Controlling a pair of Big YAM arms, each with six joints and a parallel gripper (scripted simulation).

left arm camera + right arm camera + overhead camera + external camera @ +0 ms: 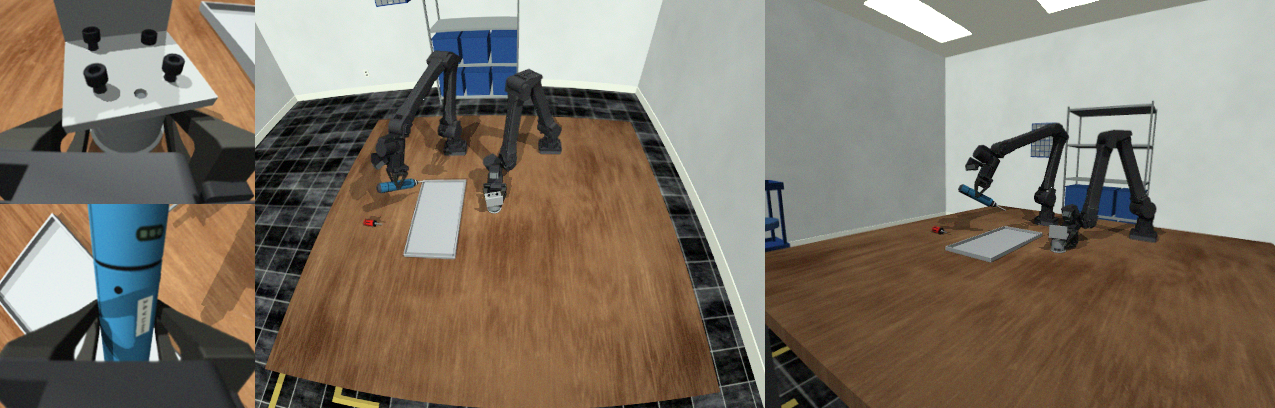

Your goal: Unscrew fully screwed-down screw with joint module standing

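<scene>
The joint module (494, 207) stands on the table right of the tray, also in the exterior view (1060, 239). In the left wrist view its grey bracket (132, 79) carries screws: three stand raised (96, 75) (173, 66) (90, 35), and one at the back right (148, 35) sits low. A small empty hole (140, 94) shows near the front. My left gripper (127, 101) is shut on the module's round body below the bracket. My right gripper (398, 178) is shut on the blue electric screwdriver (394, 187) (127, 272) and holds it above the table, left of the tray.
A flat grey tray (436, 217) (995, 242) lies between the two grippers. A small red tool (371, 222) lies on the table near the tray's left side. A shelf with blue bins (475, 55) stands behind the arm bases.
</scene>
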